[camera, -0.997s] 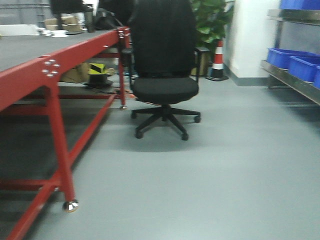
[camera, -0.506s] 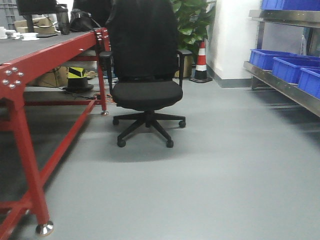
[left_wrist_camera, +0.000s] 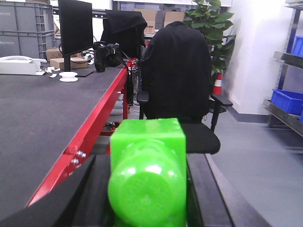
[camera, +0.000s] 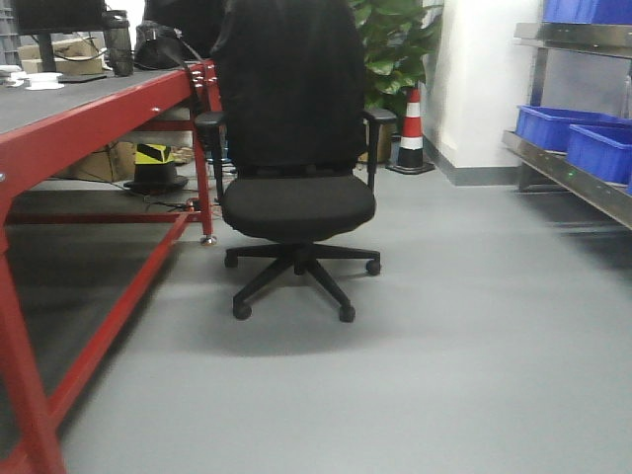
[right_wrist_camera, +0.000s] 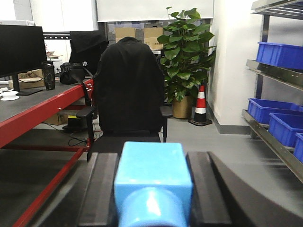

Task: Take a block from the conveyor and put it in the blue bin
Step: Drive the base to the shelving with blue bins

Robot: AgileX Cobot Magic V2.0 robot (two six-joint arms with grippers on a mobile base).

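**Both grippers carrying blocks, beside the workbench, chair ahead**

Left gripper: jaws closed onto a green block, which fills the gap between the two dark fingers. Right gripper: the same, clamped on a light blue block.

The workbench, a dark grey top with a red frame, lies left of and just ahead of the left gripper. A monitor and grey crates sit at its far end.

A black office chair stands straight ahead of both grippers, just beside the red frame. Past it, ahead and right, are a potted plant and a traffic cone by the white wall.

The floor is smooth grey. Blue bins sit on a metal shelf to the right of the right gripper, well apart from it.
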